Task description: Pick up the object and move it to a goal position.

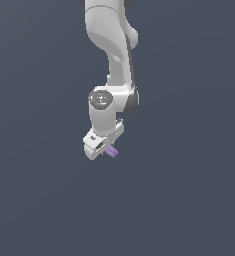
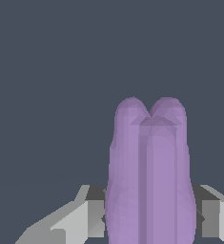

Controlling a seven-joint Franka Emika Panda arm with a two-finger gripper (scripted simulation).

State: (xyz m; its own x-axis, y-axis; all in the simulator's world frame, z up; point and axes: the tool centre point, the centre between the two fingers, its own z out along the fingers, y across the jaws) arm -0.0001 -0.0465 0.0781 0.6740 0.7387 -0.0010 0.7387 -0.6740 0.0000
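One arm is all we have, and its gripper [image 1: 105, 148] appears closed on the object [image 1: 112, 151], a small light-purple piece that pokes out from under the white hand toward the exterior view's right. In the wrist view we see the object [image 2: 149, 181] filling the gap between the two grey fingers [image 2: 92, 217], which press against its sides, so we judge the grasp made. Whether the piece is already off the ground we cannot tell, since the floor is one flat dark grey and no shadow or contact line shows. No goal marker is visible in either view, so we judge that the carry to the goal is what remains, with its direction unknown to us. As for pose, the object's long axis runs out from between the fingers, away from the wrist camera, and its ridges run lengthwise along that axis, ending in two rounded lobes at the far tip.
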